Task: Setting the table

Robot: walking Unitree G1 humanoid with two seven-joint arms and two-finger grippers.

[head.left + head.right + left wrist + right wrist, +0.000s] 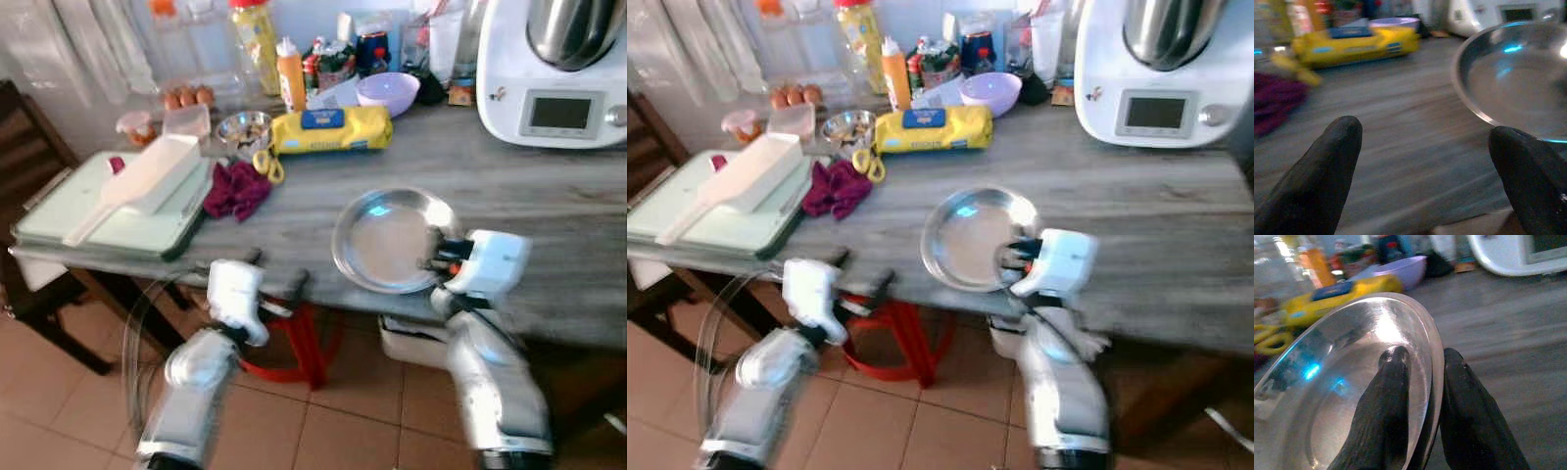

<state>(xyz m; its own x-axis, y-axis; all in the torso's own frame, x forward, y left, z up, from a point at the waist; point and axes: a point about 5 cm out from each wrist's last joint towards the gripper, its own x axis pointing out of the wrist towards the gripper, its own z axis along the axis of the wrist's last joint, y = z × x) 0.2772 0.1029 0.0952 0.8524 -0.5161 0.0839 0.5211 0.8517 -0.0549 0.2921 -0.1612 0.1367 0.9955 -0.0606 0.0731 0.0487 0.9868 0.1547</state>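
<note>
A round steel plate [387, 240] is held up near the front edge of, and above, the grey wooden table [549, 206]. My right gripper [438, 257] is shut on the plate's right rim; in the right wrist view one finger [1386, 406] presses inside the plate [1347, 382] and the other sits outside the rim. My left gripper [272, 274] is open at the table's front edge, left of the plate, with nothing between its fingers [1322, 176]. The left wrist view shows the plate [1518, 83] ahead beside the fingertips.
A green tray [108, 220] with a white scoop lies at the left. A purple cloth [235, 191], yellow scissors, yellow package [331, 129], lilac bowl [388, 92], bottles and white kitchen machine [554, 69] crowd the back. A red stool [299, 343] stands under the table.
</note>
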